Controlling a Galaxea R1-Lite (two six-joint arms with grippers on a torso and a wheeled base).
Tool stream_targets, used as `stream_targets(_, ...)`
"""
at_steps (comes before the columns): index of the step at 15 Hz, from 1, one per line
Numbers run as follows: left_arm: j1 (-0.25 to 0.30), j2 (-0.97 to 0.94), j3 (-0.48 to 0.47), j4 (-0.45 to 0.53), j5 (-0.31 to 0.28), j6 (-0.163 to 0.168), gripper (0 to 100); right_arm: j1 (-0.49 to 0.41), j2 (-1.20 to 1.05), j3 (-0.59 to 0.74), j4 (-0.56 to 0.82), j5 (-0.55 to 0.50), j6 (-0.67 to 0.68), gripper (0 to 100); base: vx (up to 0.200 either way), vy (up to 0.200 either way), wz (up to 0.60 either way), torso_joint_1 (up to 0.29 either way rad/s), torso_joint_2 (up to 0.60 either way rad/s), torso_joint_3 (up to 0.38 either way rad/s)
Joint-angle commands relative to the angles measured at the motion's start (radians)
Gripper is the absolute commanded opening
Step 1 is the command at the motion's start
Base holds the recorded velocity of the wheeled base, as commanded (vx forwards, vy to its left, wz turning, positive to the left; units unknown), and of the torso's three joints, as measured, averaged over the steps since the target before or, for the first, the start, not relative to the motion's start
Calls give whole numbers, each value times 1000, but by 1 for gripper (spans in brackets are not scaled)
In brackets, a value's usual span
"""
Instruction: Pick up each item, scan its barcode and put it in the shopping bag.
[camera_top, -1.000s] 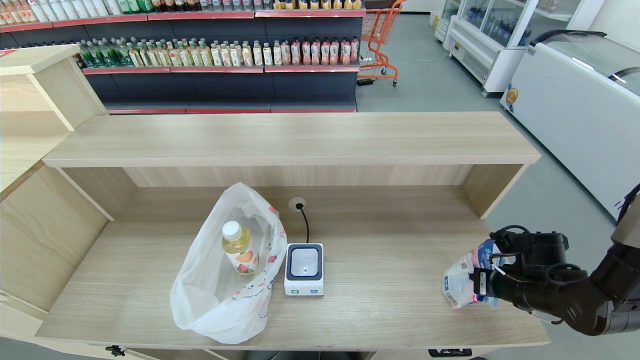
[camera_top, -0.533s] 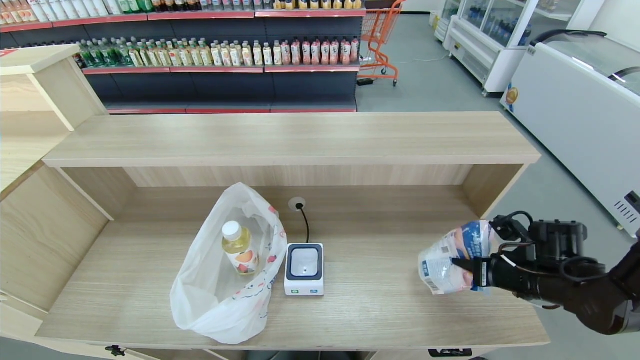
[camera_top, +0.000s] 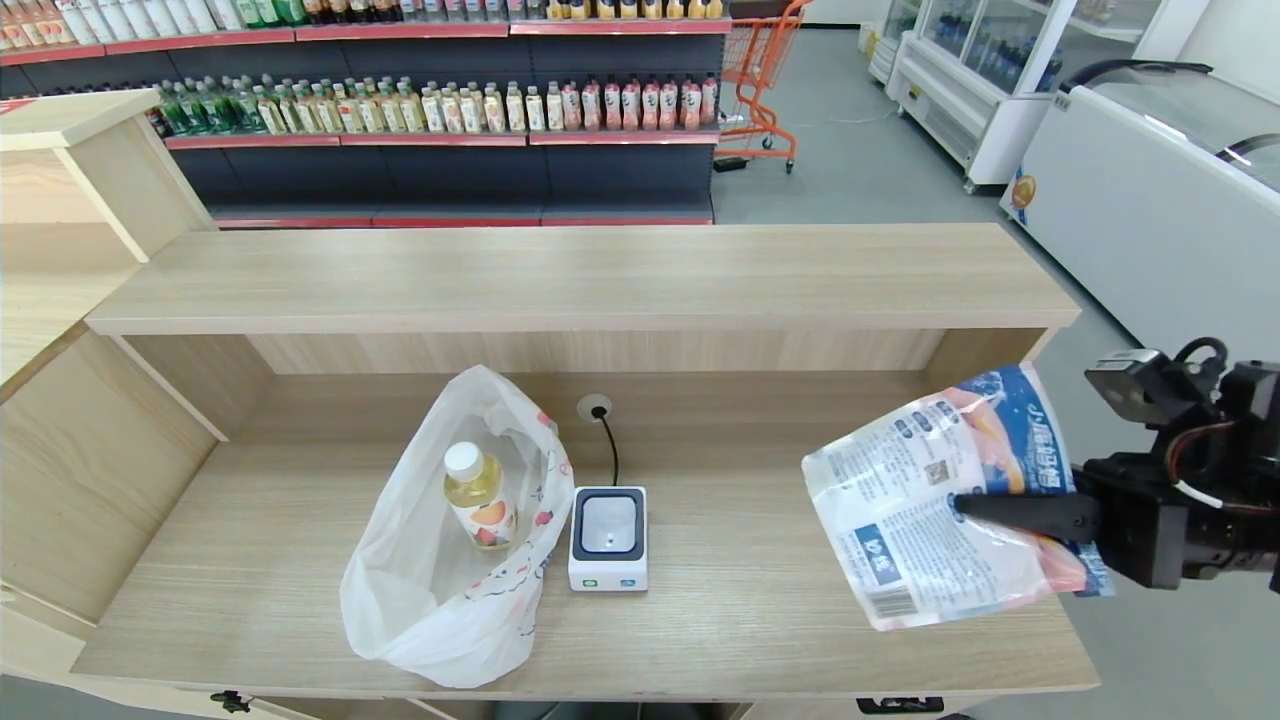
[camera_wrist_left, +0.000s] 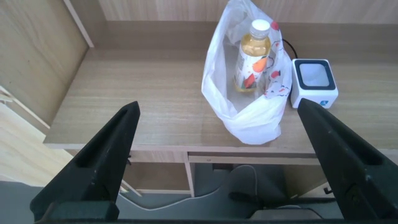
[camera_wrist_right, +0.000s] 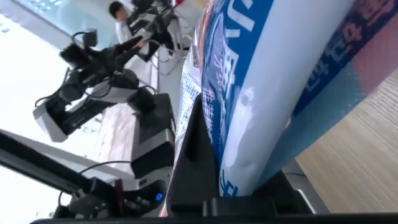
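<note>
My right gripper is shut on a blue, white and pink snack pouch, held in the air over the counter's right end with its barcode at the lower corner. The pouch presses against a dark finger in the right wrist view. A white barcode scanner sits mid-counter, its cable running back to a grommet. Left of it stands the white shopping bag, mouth open, with a yellow drink bottle upright inside. My left gripper is open, off the counter's front edge; bag, bottle and scanner lie beyond it.
The wooden counter has a raised back shelf and side walls. Bare counter lies between scanner and pouch. Store shelves of bottles, an orange cart and freezers stand behind.
The right arm has lifted the pouch up from counter level and turned it, so its printed back and barcode now face up and left. Bag, bottle and scanner have not moved.
</note>
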Motion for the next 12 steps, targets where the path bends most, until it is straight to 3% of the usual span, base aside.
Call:
stream_targets(1,0,0,0,0,0,0,100,9,-94,2,1,59,20,0,0,0,0,0,0,0)
stream_targets(10,0,0,0,0,0,0,100,171,-189,27,56,69,179,0,0,0,0,0,0,0)
stream_targets(12,0,0,0,0,2,0,100,220,-190,18,96,6,181,0,0,0,0,0,0,0)
